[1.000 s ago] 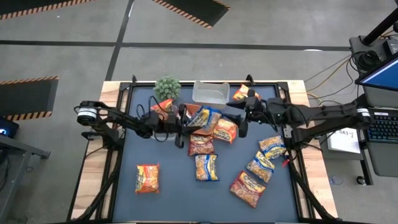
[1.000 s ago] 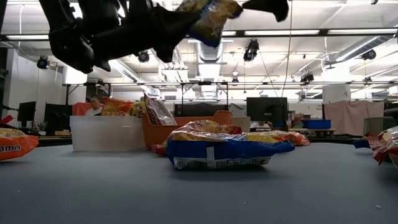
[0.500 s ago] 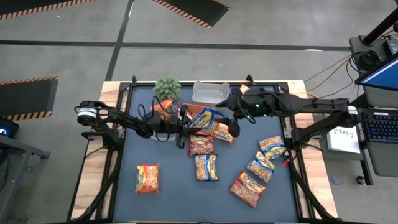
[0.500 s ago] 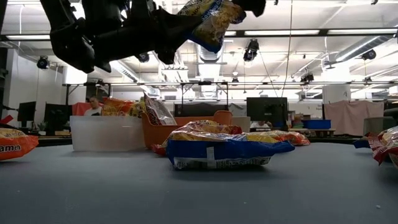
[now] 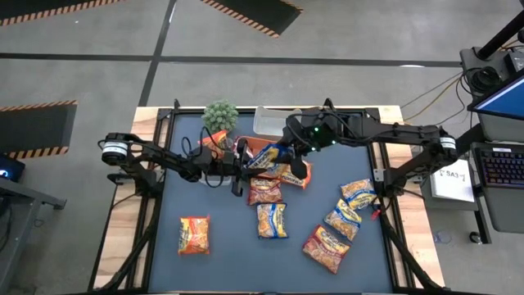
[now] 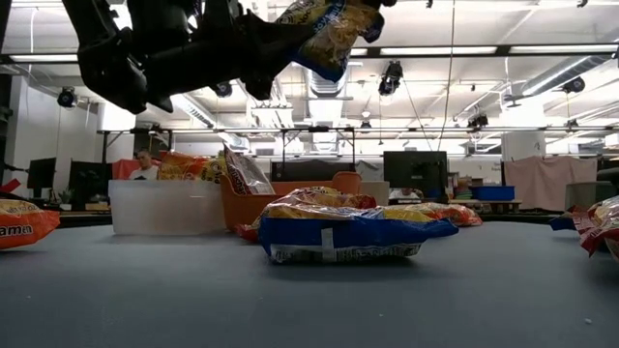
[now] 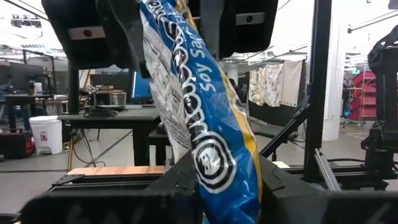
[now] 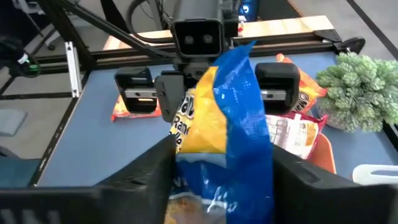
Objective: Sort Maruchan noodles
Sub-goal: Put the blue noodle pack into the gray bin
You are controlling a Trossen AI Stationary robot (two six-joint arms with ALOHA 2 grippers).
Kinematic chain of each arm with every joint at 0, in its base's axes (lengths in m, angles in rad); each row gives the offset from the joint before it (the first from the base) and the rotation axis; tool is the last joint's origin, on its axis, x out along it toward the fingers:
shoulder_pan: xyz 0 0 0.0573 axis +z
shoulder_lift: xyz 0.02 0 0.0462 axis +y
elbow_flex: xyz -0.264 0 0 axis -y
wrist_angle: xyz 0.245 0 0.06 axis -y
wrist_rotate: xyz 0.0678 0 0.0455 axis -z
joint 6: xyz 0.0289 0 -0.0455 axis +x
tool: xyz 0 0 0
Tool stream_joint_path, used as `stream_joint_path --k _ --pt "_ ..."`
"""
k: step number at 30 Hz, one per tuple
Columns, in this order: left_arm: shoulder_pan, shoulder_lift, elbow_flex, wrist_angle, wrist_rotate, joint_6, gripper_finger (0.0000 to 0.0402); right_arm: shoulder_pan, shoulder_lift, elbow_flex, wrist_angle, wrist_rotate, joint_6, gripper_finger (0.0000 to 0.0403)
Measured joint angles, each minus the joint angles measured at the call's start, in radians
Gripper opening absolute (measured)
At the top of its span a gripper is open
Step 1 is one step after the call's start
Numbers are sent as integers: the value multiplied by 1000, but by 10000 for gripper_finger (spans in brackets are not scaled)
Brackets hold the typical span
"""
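A blue-and-yellow Maruchan packet (image 5: 270,154) hangs in the air over the table's middle, toward the far edge, spanning both grippers. My left gripper (image 5: 244,160) is shut on its left end and my right gripper (image 5: 291,157) is closing around its right end. The low view shows the packet (image 6: 329,29) high up, clear of the table. Several more packets lie flat on the mat: orange (image 5: 194,233), red (image 5: 264,190), blue-and-yellow (image 5: 272,220) and others at the right (image 5: 342,217). My left gripper (image 7: 227,180) pinches the packet's near end (image 7: 217,186) between its two fingers, coming level from the table's left. The packet stands edge-up in the hold, lifted clear of the table. My right gripper (image 8: 221,168) has the packet's opposite end (image 8: 249,155) between its two open fingers, coming from the table's right. The packet stretches away from it to my left gripper (image 8: 193,81), clear of the table.
An orange tray (image 5: 219,141) with packets in it, a small green plant (image 5: 219,115) and a clear plastic tub (image 5: 277,121) stand along the far edge. In the low view a blue packet (image 6: 338,237) lies in the middle of the mat.
My right arm has swung its forearm toward the far edge, and its gripper has moved a little toward the table's left. The packet's right end stayed at about the same height. My left gripper kept still, holding its end.
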Motion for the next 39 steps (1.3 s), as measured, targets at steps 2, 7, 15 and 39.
stream_joint_path --k 2,7,15,39 --pt "-1 0 0 1 0 -3 51 0 -1 0 -2 -1 9 131" --pt "0 -5 0 2 -4 -15 61 0 -14 0 -4 -1 22 66" --pt "0 -24 -1 1 -4 19 115 0 -20 0 -5 12 70 58" --pt "2 -472 -27 -577 -585 435 252 -270 -17 112 -177 304 429 58"
